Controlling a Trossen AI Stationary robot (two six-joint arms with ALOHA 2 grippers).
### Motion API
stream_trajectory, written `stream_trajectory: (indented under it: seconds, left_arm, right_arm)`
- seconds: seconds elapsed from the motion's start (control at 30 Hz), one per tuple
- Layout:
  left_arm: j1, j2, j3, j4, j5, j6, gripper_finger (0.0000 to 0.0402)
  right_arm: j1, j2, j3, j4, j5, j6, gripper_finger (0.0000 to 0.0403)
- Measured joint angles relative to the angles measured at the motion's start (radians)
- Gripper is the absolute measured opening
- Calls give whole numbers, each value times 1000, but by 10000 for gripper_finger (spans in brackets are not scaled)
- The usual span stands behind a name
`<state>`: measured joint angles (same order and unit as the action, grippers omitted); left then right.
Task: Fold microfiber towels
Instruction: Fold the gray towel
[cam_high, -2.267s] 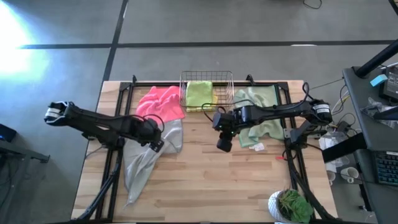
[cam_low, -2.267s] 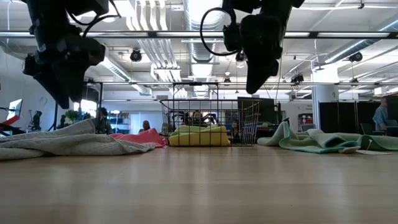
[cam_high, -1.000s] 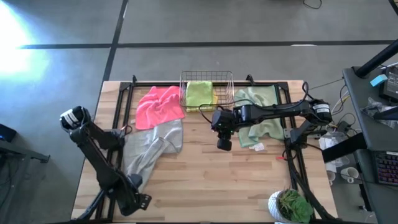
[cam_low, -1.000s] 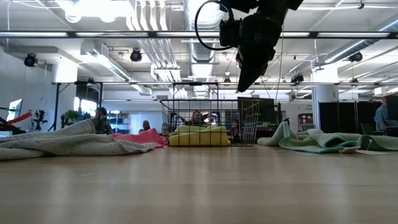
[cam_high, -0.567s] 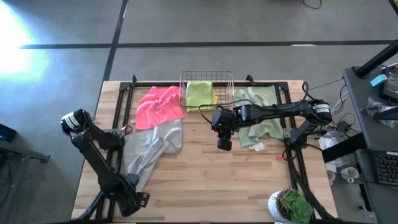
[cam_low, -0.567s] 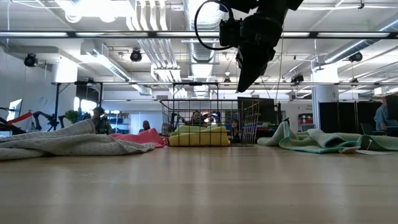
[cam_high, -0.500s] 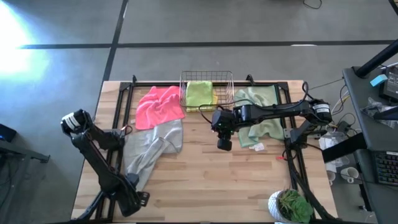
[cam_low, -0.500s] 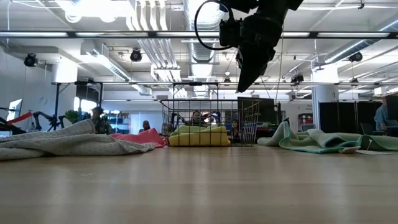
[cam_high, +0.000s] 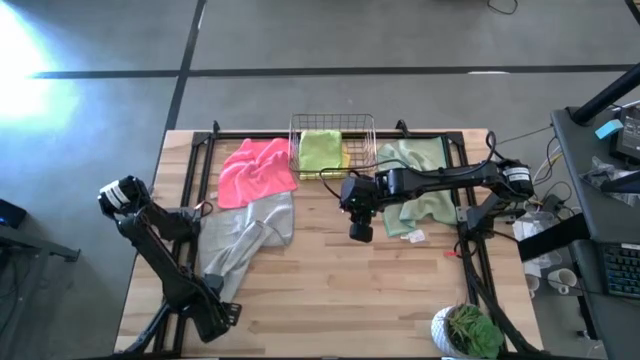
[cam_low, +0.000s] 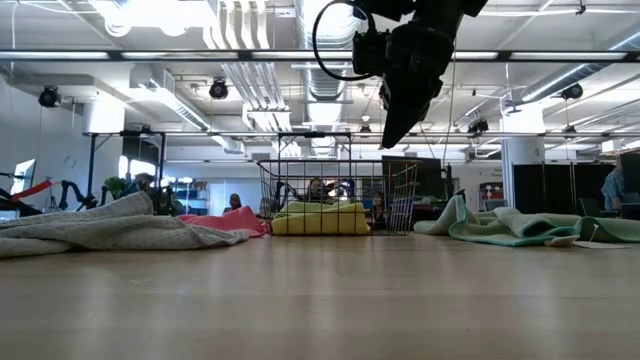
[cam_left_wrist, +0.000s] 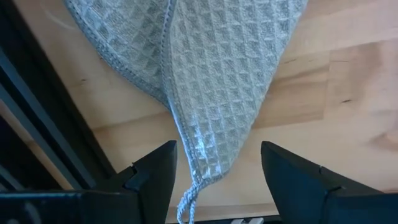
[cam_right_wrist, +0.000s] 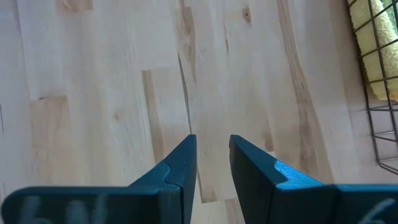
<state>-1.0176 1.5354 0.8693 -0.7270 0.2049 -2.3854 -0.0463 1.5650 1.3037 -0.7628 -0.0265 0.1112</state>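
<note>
Nothing outside the basket is folded yet: my left gripper (cam_left_wrist: 214, 180) sits spread over the grey towel (cam_high: 240, 245) corner, right gripper (cam_right_wrist: 211, 155) nearly closed, empty.

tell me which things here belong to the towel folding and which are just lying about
Job:
grey towel
pink towel
lime towel and yellow towel, both in the basket
sage towel
left gripper, over the grey towel's corner

Lying about:
basket
plant
</note>
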Motion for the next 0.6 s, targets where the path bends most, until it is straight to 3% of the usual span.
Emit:
stream_trajectory:
  seconds: [0.6]
  left_arm:
    - [4,94,-32,50,25,22,217]
  right_arm:
    - [1,0,0,6,0,3,86]
